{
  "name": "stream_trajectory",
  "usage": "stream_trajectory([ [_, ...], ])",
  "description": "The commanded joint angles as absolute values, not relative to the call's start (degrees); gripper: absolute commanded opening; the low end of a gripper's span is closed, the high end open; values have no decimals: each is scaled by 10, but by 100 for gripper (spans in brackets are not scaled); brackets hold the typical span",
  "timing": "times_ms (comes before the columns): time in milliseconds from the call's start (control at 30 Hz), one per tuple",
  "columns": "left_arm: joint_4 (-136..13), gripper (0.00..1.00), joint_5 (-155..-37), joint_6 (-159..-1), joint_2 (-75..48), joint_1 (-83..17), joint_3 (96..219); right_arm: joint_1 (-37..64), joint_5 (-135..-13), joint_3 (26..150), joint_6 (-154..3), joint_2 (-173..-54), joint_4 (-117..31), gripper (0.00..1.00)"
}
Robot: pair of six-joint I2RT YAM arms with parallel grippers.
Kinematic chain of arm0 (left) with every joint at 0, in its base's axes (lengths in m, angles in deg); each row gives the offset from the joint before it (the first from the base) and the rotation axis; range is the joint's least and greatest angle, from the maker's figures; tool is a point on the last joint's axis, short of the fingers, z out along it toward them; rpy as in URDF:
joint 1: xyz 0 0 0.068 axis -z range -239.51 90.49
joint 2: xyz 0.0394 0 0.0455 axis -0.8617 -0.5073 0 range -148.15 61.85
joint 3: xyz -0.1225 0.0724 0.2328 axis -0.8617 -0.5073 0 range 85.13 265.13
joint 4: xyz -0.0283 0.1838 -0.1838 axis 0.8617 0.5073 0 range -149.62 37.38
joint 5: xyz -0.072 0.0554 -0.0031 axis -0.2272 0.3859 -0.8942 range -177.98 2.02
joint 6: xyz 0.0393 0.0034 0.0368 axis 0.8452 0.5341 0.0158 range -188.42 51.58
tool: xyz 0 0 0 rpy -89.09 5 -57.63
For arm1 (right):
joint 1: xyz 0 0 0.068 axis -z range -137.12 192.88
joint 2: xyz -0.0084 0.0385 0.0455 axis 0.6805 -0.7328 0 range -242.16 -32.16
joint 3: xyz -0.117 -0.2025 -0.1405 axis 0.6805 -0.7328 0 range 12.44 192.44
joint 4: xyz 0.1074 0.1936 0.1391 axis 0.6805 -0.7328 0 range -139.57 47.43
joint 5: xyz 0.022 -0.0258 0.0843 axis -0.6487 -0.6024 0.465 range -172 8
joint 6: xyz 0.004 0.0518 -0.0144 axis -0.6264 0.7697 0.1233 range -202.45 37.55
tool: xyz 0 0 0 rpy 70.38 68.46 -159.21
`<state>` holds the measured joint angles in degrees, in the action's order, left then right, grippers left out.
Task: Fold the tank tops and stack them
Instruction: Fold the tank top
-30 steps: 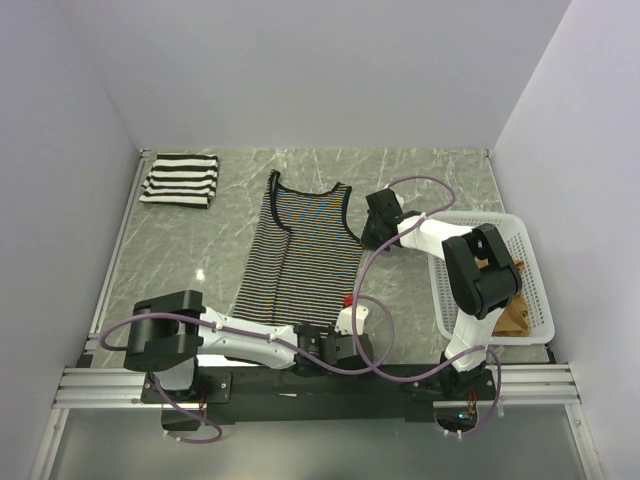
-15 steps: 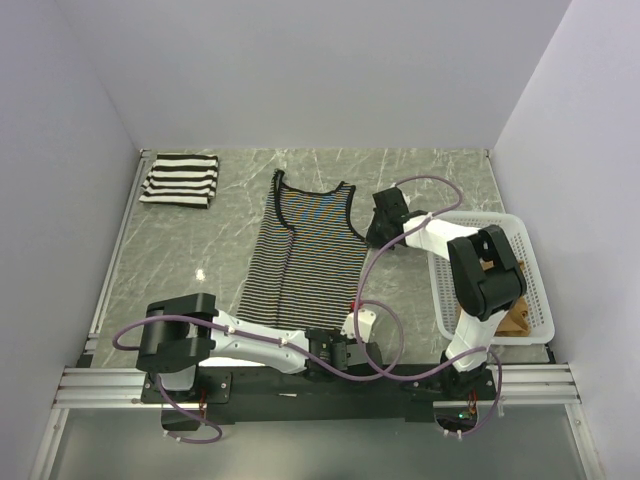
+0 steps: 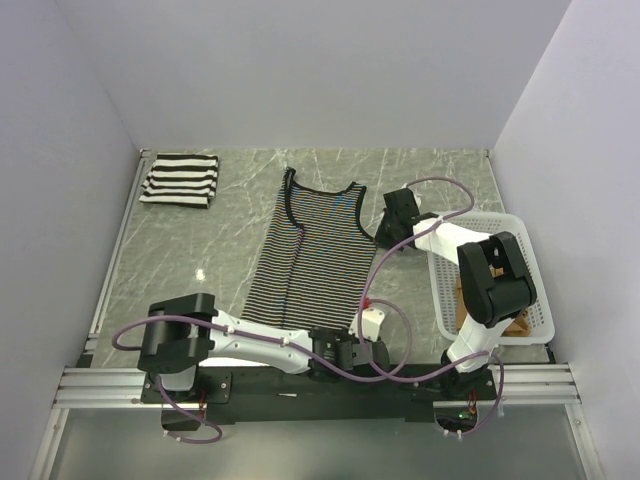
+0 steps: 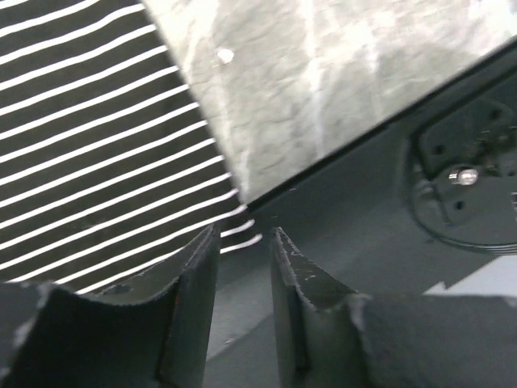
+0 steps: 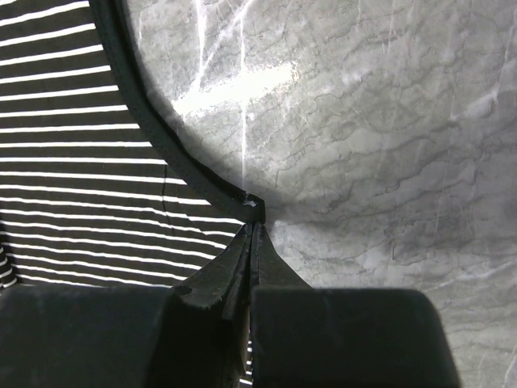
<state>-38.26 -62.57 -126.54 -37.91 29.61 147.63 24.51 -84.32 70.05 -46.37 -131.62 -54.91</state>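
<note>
The thin-striped tank top with dark trim lies spread flat mid-table. My right gripper is shut on its right side edge, pinching the fabric where the armhole trim ends, as the right wrist view shows. My left gripper is low at the table's near edge, open with a narrow gap; the top's near right hem corner shows between its fingertips. The wide-striped tank top sits folded at the back left. The tan-brown tank top lies in the basket.
A white lattice basket stands at the right edge, beside the right arm. The black mounting rail runs along the near edge under the left gripper. Grey walls enclose the marble table on three sides.
The thin-striped top has slid right and away, drawn out flatter with my right gripper. My left gripper shifted right along the near edge, and the hem corner shows between its open fingertips.
</note>
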Motion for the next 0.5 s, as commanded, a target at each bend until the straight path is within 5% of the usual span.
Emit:
stream_trajectory([
  [0,-382,38,-607,-1259,-400,306,1516,249,-850,695,-472,-1295,-534,0],
  [467,-356,24,-577,-1283,-455,313,1534,251,-839,687,-475,-1288,-527,0],
])
